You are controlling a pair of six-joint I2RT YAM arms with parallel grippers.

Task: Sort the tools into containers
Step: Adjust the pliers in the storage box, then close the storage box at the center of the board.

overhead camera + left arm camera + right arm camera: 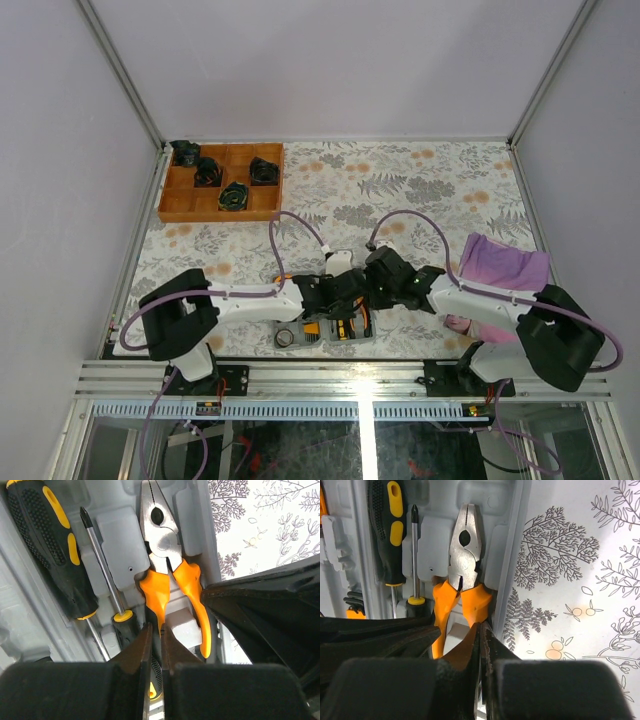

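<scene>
Both your hands are pressed together: the left hand (pixel 156 647) sits over the left orange handle of the pliers (pixel 162 542), the right hand (pixel 481 642) over the right one. The pliers lie in their recess in the open grey case (pixel 122 535), at 6 o'clock on the desk (pixel 420 190). The wrist views show the slim screwdriver (pixel 100 560) beside them. Only the overhead shows the tape measure (pixel 288 337), at the case's 9 o'clock.

Lab robot cell: white panels (pixel 300 60), aluminium rails (pixel 350 375)
</scene>
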